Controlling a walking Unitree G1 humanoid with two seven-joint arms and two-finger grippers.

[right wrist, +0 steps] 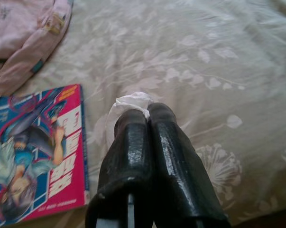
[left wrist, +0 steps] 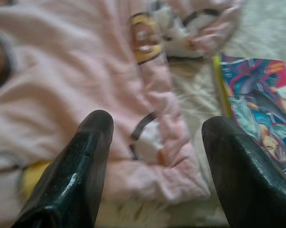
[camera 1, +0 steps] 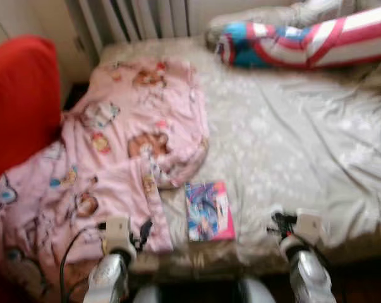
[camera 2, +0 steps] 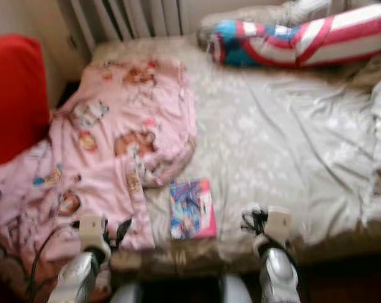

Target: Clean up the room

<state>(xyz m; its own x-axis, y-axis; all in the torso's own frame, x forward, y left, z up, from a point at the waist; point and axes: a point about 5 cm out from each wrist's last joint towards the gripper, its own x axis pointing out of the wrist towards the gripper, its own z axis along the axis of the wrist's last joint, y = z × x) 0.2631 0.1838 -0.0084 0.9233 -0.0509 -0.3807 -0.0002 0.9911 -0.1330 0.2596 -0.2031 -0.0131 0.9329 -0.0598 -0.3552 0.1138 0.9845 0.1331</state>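
Comic book (camera 1: 209, 211) lies flat near the near edge of the bed (camera 1: 291, 139), cover up, between the two arms. Its left edge sits just beside the hem of the pink cartoon-print blanket (camera 1: 120, 164), which sprawls over the left half of the bed and hangs off toward the red chair (camera 1: 19, 101). A striped red-white-blue pillow (camera 1: 304, 41) lies at the far right.

Right pincer (right wrist: 140, 114): fingers pressed together on a small scrap of white tissue (right wrist: 132, 100), hovering over the floral sheet just right of the book. Left pincer (left wrist: 157, 133): fingers apart, empty, over the blanket hem with the book's corner alongside.

Risks, judged from this:
- Tissue is held only by a thin edge; a quick swing could shed it back on the sheet.
- Left pincer closing here may snag blanket cloth rather than the book, dragging the hem over the cover.
- Book lies flat on soft bedding; the fingers may push it down or off the near edge.
- Head views are blurred, so aim is uncertain.
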